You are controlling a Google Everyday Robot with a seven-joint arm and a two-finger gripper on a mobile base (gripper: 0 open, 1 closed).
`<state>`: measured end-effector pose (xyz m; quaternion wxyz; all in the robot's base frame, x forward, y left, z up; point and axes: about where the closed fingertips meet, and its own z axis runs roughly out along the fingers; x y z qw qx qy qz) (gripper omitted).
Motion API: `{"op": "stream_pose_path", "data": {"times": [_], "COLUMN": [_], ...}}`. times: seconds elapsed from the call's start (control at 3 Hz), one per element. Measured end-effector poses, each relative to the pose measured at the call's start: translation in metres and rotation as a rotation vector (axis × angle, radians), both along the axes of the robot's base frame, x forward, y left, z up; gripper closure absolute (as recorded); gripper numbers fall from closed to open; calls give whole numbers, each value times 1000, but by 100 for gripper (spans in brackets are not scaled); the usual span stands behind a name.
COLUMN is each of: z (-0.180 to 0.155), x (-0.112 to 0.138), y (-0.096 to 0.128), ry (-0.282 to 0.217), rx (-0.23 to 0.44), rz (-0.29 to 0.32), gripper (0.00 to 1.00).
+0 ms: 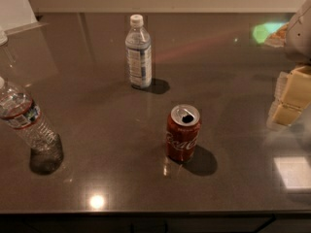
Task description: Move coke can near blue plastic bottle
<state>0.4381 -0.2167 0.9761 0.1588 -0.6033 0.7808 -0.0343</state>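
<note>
The coke can [183, 133] stands upright near the middle of the dark countertop [107, 130], its silver top opened. The blue plastic bottle [138, 52] with a white cap stands upright farther back, up and to the left of the can, well apart from it. My gripper [290, 97], cream-coloured, is at the right edge of the view, to the right of the can and above the counter, touching neither object and holding nothing visible.
A larger clear ribbed bottle [30, 125] with a red-blue label band stands at the left. The counter's front edge [155, 211] runs along the bottom. A wall lies behind the counter, and a white object [14, 6] is at the back left corner.
</note>
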Motion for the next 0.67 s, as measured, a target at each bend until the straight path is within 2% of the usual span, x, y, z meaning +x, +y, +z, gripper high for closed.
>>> {"op": "stream_pose_path", "data": {"times": [0.33,0.67], "z": [1,-8], "x": [0,-4], "y": [0,13], "ry": [-3,3], "rx": [1,56], "rz": [1,49], "gripper": [0,0]}}
